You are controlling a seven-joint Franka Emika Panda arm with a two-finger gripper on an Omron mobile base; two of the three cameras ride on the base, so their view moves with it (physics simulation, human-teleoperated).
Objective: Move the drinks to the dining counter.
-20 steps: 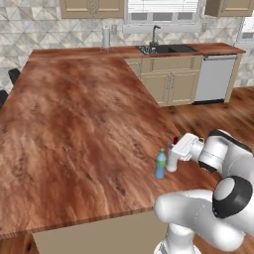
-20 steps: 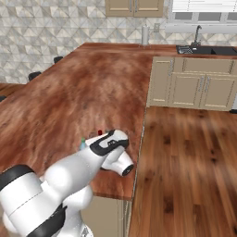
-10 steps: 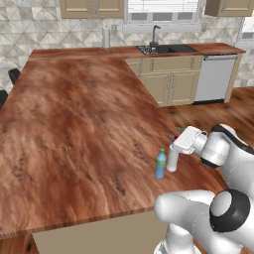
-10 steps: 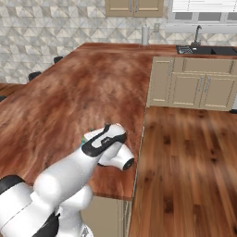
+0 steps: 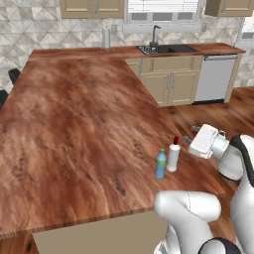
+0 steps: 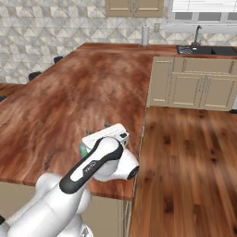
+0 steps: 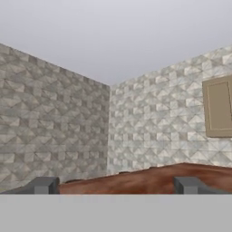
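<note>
Arm: bent low at the counter's [image 5: 74, 129] near right edge, hand level, pointing across the top.
Gripper [image 5: 187, 140]: jaws wide apart, empty, just right of the white bottle [image 5: 173, 157].
Drinks: white bottle and blue-green bottle [image 5: 160, 164] upright, side by side on the counter.
Hidden: in the right view the arm covered the bottles.

Wide bare stretch across the dining counter [image 5: 74, 129]. Near its right edge, white bottle [image 5: 173, 156] and blue-green bottle [image 5: 160, 164] just beside each other, blocking that corner; open floor [image 6: 185, 157] beyond.
</note>
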